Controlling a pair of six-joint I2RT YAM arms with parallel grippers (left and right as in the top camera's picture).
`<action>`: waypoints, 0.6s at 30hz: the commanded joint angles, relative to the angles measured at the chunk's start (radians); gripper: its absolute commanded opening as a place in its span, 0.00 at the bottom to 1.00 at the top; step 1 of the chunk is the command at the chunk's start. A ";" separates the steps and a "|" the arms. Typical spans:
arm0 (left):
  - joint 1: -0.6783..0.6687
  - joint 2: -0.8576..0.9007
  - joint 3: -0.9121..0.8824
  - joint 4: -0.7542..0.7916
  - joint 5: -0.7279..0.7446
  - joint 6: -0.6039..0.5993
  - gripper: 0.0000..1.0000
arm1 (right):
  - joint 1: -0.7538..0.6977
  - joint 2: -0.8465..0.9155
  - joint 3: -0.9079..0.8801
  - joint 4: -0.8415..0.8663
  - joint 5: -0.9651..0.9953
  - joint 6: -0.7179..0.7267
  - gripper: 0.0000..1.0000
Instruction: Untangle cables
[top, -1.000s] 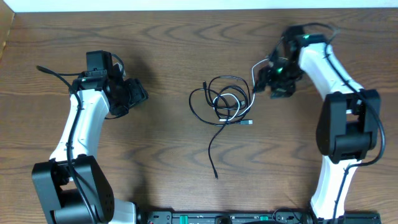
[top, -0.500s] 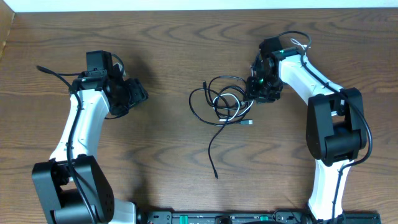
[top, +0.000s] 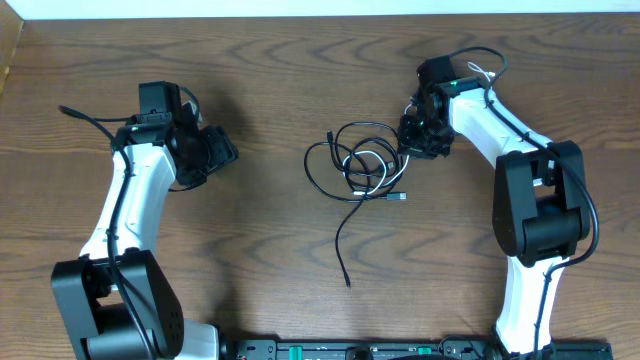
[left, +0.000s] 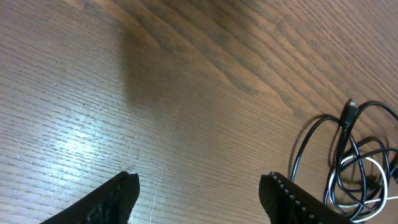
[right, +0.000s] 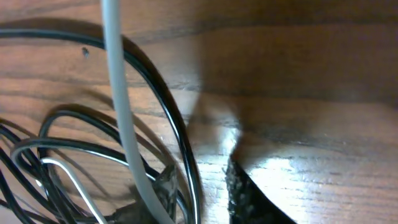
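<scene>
Cables (top: 360, 165) lie tangled mid counter (top: 270, 70), one black tail trailing toward the near edge. R hand (top: 413, 140) at bundle's right edge, over a loop; can't tell if gripping. L hand (left: 199, 190) open, empty, well apart.

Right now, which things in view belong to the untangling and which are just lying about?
Job: black cables, white cable, right gripper at the tangle's edge.
Not job: left gripper, open and apart; arm wires.
</scene>
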 joint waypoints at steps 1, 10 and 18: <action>0.003 0.010 -0.008 0.000 -0.002 0.016 0.67 | 0.011 -0.017 -0.015 -0.007 0.011 0.032 0.20; 0.003 0.010 -0.008 0.000 -0.002 0.012 0.67 | 0.043 -0.017 -0.046 0.017 0.099 0.100 0.18; 0.003 0.010 -0.008 0.000 -0.002 0.012 0.67 | 0.049 -0.017 -0.047 0.021 0.127 0.110 0.05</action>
